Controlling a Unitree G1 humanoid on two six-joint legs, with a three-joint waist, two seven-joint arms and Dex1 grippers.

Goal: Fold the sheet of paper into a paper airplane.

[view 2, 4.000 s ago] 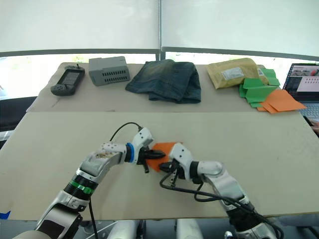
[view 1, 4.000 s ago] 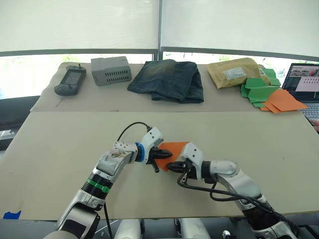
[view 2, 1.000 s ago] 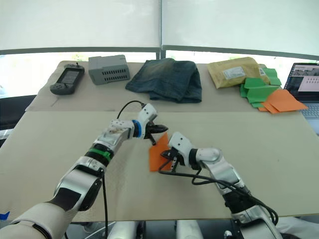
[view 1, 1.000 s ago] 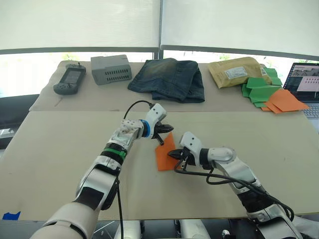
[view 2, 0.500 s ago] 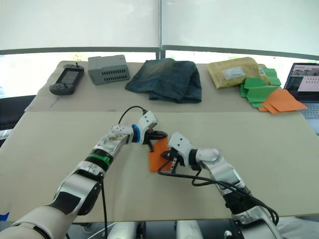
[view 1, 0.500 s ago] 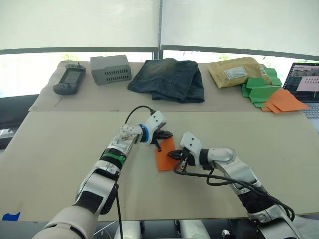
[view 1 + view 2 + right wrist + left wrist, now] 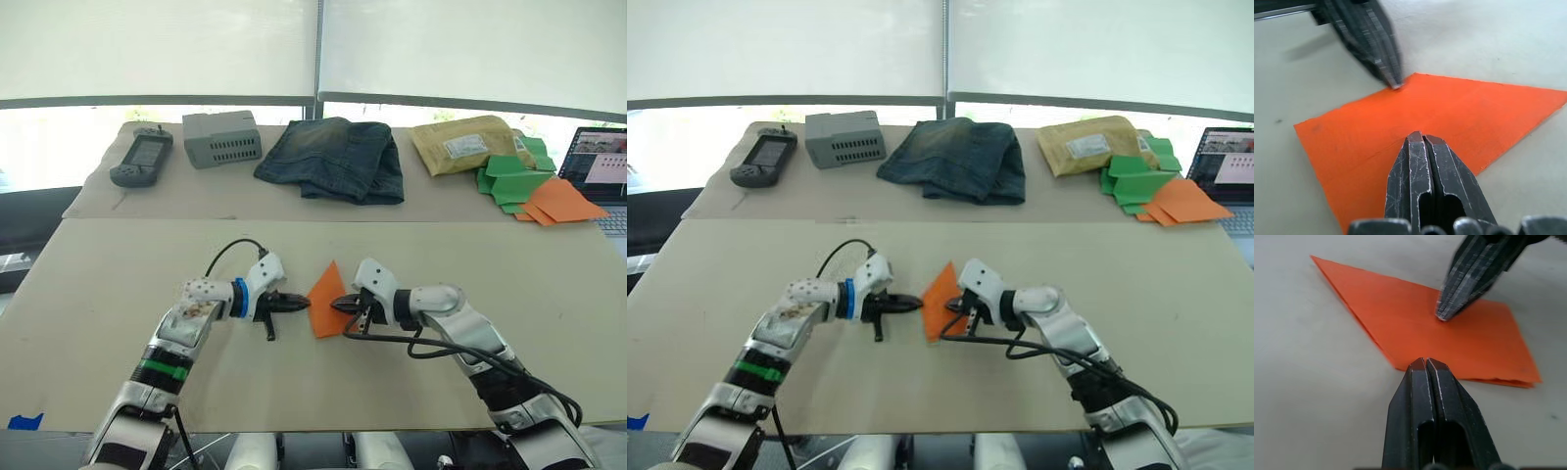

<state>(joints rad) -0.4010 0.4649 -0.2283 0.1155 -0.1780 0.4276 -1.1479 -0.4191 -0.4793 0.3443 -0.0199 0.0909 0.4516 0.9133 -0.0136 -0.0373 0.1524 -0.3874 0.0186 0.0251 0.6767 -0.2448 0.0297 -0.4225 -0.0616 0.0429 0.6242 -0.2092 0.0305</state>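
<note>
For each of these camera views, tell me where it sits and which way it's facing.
Left and right eye views: on the head, looking forward and down over both arms at the sheet of paper on the table.
Left wrist view: along the shut left claw toward the paper's edge.
Right wrist view: along the shut right claw, pressing on the paper.
Shared: each wrist view shows the other claw's tip at the same orange sheet.
</note>
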